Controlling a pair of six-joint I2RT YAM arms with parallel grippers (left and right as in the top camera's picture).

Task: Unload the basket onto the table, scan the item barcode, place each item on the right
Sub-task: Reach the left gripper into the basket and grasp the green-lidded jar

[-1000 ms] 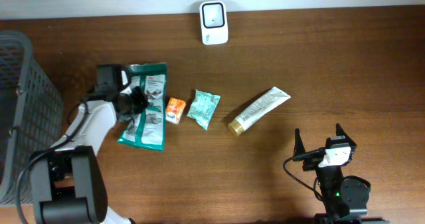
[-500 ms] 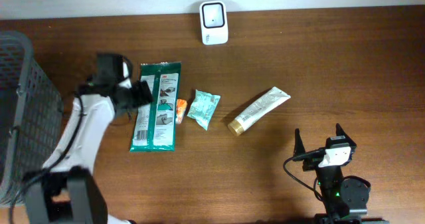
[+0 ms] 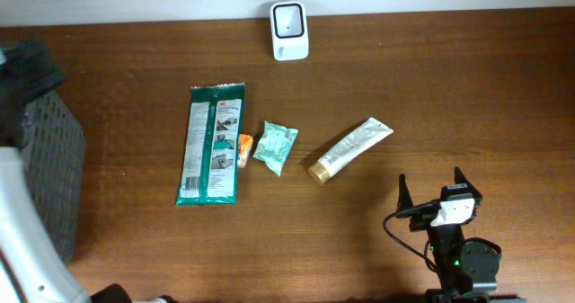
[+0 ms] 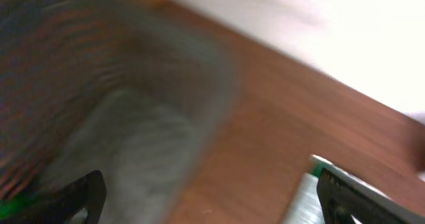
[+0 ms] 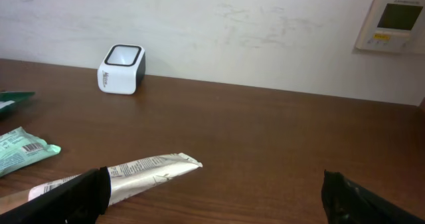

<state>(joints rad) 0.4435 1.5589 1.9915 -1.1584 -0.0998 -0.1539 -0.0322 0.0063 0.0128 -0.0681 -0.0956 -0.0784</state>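
**A:** Where is the item to be scanned?

**B:** The flat green plastic wipes packet [image 3: 210, 143] lies on the brown wooden table [image 3: 467, 87], left of centre in the overhead view. Its long side runs up and down the frame, and nothing grips it.

**A:** And the scanner?

**B:** The small white box-shaped barcode scanner [image 3: 289, 31] stands at the top centre, by the table's far edge and well apart from the packet. The right wrist view shows it at upper left [image 5: 121, 69], against the pale wall.

**A:** What lies near the packet?

**B:** A small orange sachet [image 3: 243, 150] meets its right edge; I cannot tell whether it touches it or is tucked under it. Just right of that lies a mint-green crinkled pouch [image 3: 274, 147]. Further right is a white squeeze tube with a gold cap [image 3: 349, 147], tilted, with its cap toward the lower left.

**A:** What about the left gripper?

**B:** The left arm [image 3: 22, 249] runs along the left edge of the frame, beside the grey mesh basket [image 3: 54, 159]. Its wrist view is badly smeared. Even so, the left gripper [image 4: 212, 204] shows a dark finger in each lower corner, spread wide with nothing between them.

**A:** And the right?

**B:** The right gripper [image 3: 430, 179] sits at lower right. Its jaws are spread wide and empty, well apart from the tube.
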